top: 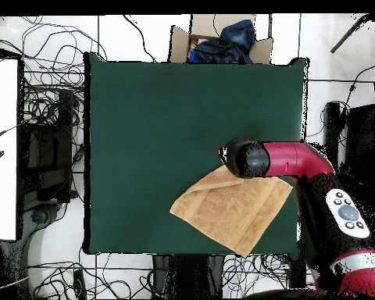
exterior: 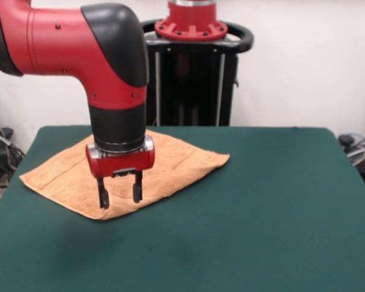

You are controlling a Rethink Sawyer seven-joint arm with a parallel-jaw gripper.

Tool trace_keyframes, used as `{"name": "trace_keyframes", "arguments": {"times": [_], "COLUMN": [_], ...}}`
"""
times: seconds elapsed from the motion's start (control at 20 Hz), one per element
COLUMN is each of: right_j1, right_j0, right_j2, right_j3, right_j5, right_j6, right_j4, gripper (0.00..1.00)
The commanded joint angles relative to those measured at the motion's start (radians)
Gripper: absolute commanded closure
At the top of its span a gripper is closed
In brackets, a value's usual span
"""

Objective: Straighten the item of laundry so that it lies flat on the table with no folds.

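Observation:
The peach towel (exterior: 67,176) lies spread on the dark green table (exterior: 243,219), turned like a diamond, at the left of the front view. In the overhead view the towel (top: 222,211) lies at the table's (top: 159,133) lower right. My gripper (exterior: 119,196) hangs fingers down just above the towel's near edge. Its two black fingers are apart and hold nothing. In the overhead view the arm's head (top: 247,159) covers the gripper and the towel's upper corner.
The robot's pedestal (exterior: 191,67) stands behind the table. A cardboard box with dark cloth (top: 222,41) sits beyond the table's top edge in the overhead view. Cables (top: 50,117) lie on the floor around it.

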Motion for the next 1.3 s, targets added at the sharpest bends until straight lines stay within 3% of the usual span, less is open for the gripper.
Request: {"name": "trace_keyframes", "arguments": {"times": [0.05, 0.7, 1.3], "right_j1": [0.038, 0.032, 0.164], "right_j0": [0.077, 0.153, 0.111], "right_j2": [-0.114, -0.208, -0.232], "right_j3": [-0.076, -0.109, -0.08], "right_j5": [0.171, 0.186, 0.166], "right_j6": [0.003, 0.025, 0.091], "right_j4": [-0.075, -0.104, -0.006], "gripper": [0.0, 0.0, 0.0]}}
